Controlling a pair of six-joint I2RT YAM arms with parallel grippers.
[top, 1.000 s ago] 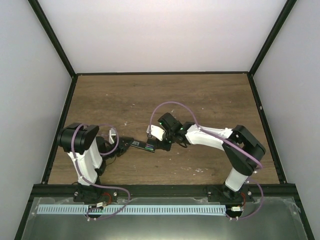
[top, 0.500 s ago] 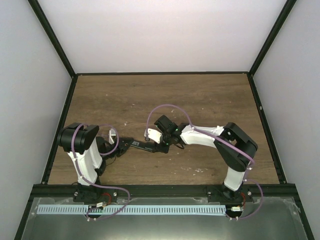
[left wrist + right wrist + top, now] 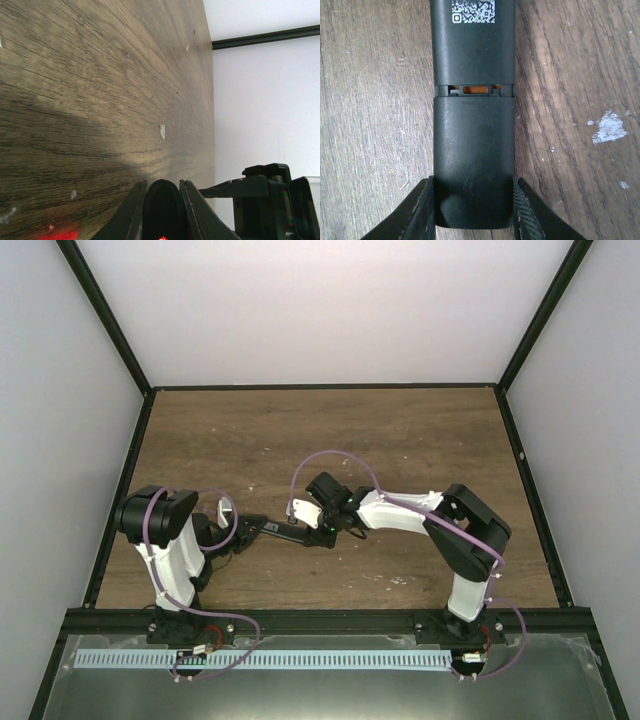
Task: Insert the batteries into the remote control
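Observation:
The black remote control (image 3: 277, 531) lies back-up between my two grippers, left of the table's centre. My left gripper (image 3: 250, 528) is shut on its left end, which shows as a rounded black tip (image 3: 162, 205) between the fingers (image 3: 134, 210). My right gripper (image 3: 473, 215) is shut across the other end, its pads against both sides of the battery cover (image 3: 473, 150). A thin gap with an orange strip (image 3: 475, 90) separates the cover from the body carrying a QR label (image 3: 473, 11). The batteries are hidden.
White specks of debris (image 3: 609, 127) dot the wooden table (image 3: 400, 440) beside the remote, and another fleck (image 3: 162, 131) lies ahead of the left gripper. The right arm (image 3: 265, 195) shows at the left wrist view's lower right. White walls enclose the table.
My right gripper has moved down at the remote's right end. The coloured strip seen in the open compartment a second ago is now mostly covered. The left arm has stayed still.

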